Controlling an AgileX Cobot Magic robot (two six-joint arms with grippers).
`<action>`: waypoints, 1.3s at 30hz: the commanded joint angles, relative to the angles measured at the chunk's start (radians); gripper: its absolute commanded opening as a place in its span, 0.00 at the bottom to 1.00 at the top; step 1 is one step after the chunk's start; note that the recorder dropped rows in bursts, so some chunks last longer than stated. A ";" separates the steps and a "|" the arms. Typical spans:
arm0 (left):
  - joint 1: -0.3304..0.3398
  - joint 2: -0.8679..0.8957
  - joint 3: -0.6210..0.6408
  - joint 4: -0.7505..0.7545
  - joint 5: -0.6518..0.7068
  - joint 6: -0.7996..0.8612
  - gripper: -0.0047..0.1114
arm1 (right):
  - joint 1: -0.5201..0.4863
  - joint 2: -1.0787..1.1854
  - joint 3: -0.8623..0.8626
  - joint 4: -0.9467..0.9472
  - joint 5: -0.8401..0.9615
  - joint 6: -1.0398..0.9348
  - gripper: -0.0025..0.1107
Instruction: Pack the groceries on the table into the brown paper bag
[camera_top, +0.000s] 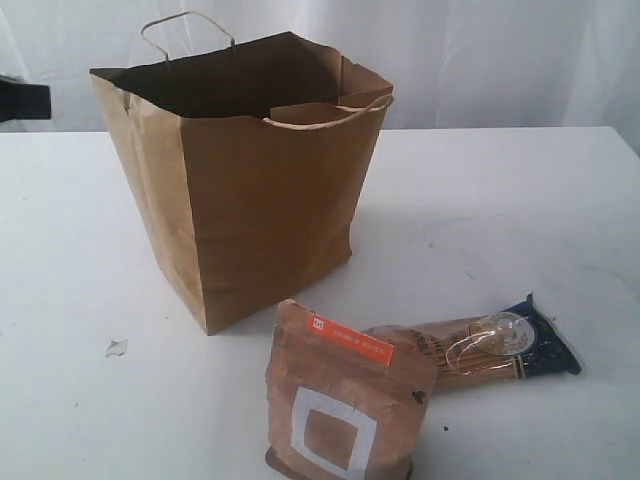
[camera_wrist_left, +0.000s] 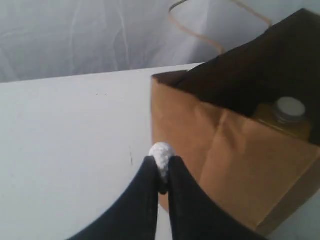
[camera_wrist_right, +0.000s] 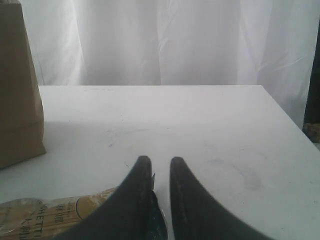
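The brown paper bag (camera_top: 260, 190) stands open on the white table (camera_top: 500, 200). A yellow white-capped jar (camera_wrist_left: 285, 117) sits inside it. In front of the bag stands the brown pouch with a white square (camera_top: 345, 400), and the blue-ended spaghetti pack (camera_top: 480, 350) lies to its right. My left gripper (camera_wrist_left: 162, 162) hovers beside the bag's (camera_wrist_left: 235, 165) upper corner, shut on a small white crumpled lump (camera_wrist_left: 162, 154). My right gripper (camera_wrist_right: 158, 162) is above the spaghetti pack's (camera_wrist_right: 50, 220) blue end, its jaws a narrow gap apart with nothing between them.
A small white scrap (camera_top: 116, 347) lies on the table left of the bag. A black part of the left arm (camera_top: 22, 98) shows at the exterior view's left edge. White curtain hangs behind the table. The table's right edge (camera_wrist_right: 292, 120) is near.
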 joint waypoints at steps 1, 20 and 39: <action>-0.067 0.073 -0.086 -0.006 -0.001 0.050 0.04 | -0.003 -0.005 0.004 0.002 -0.014 -0.004 0.14; -0.186 0.428 -0.350 -0.031 -0.027 0.107 0.58 | -0.003 -0.005 0.004 0.002 -0.014 -0.004 0.14; -0.186 0.036 -0.214 -0.074 0.141 0.112 0.54 | -0.003 -0.005 0.004 0.002 -0.014 -0.004 0.14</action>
